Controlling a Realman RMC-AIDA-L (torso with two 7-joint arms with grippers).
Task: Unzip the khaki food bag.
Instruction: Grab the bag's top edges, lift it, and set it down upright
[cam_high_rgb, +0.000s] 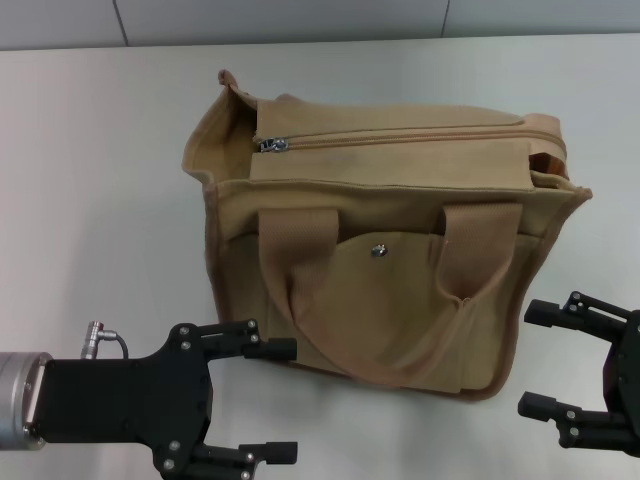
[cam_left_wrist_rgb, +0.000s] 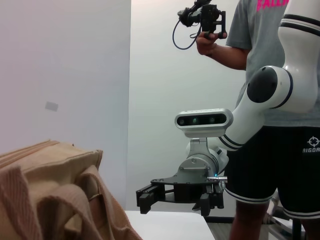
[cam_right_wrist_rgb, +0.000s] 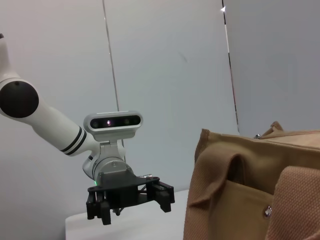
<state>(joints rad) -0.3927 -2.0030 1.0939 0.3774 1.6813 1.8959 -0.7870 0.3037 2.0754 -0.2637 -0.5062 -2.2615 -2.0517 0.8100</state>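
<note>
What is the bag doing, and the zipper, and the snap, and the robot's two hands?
khaki food bag: standing on the table, nothing holding it.
zipper: closed along the top, silver pull at the robot's left end.
handles: flopped down over the front.
pocket snap: fastened.
left gripper: open, empty, by the bag's front left corner.
right gripper: open, empty, by the bag's front right corner.
</note>
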